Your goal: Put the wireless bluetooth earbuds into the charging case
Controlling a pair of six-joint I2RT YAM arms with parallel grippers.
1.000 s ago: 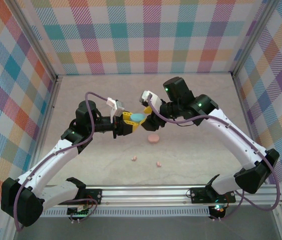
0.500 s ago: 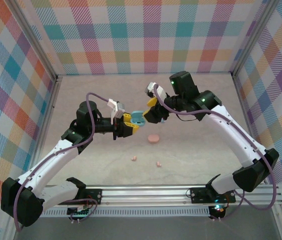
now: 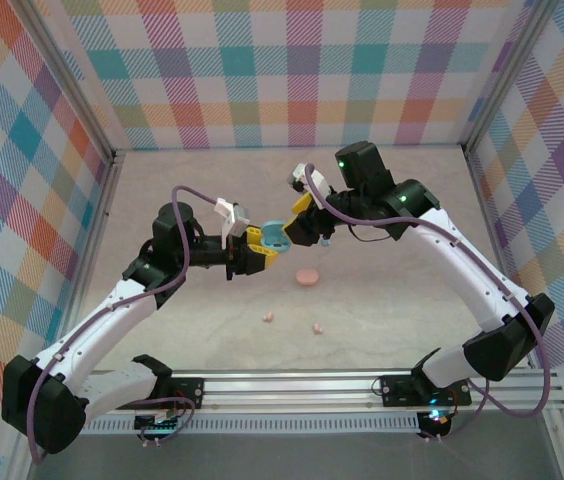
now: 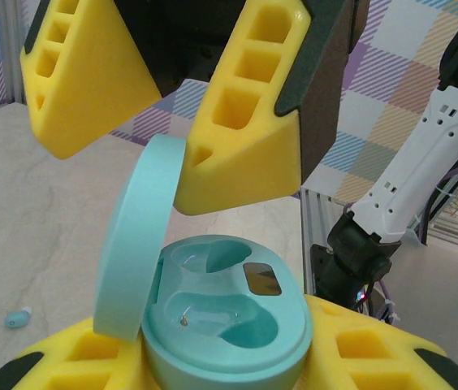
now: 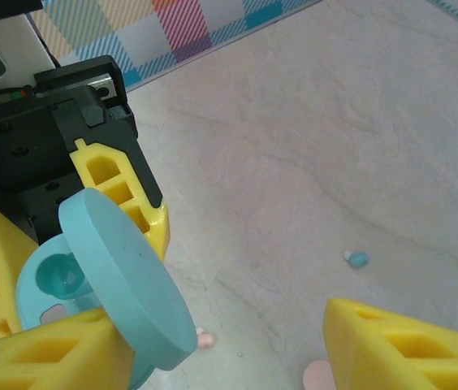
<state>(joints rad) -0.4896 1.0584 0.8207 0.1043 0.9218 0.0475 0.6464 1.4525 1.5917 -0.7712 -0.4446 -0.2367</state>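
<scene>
My left gripper [image 3: 250, 252] is shut on the base of the light blue charging case [image 4: 229, 325]. Its lid [image 4: 136, 236] stands open and both sockets are empty. My right gripper [image 3: 304, 222] hovers just above the case, open, its yellow fingers [image 4: 245, 106] straddling the raised lid's top edge. One finger's tip sits against the lid. A blue earbud [image 5: 356, 258] lies on the table, also seen in the left wrist view [image 4: 18, 318]. Two pink earbuds [image 3: 269, 317] [image 3: 316, 327] lie nearer the arm bases.
A closed pink case [image 3: 307, 276] lies on the table just right of and below the grippers. Checked walls enclose the beige table [image 3: 444, 186] on three sides. The metal rail [image 3: 292, 385] with the arm bases runs along the near edge.
My right gripper drew back up and to the right from the blue case, then edged back toward it. The left gripper and the case stayed in place.
</scene>
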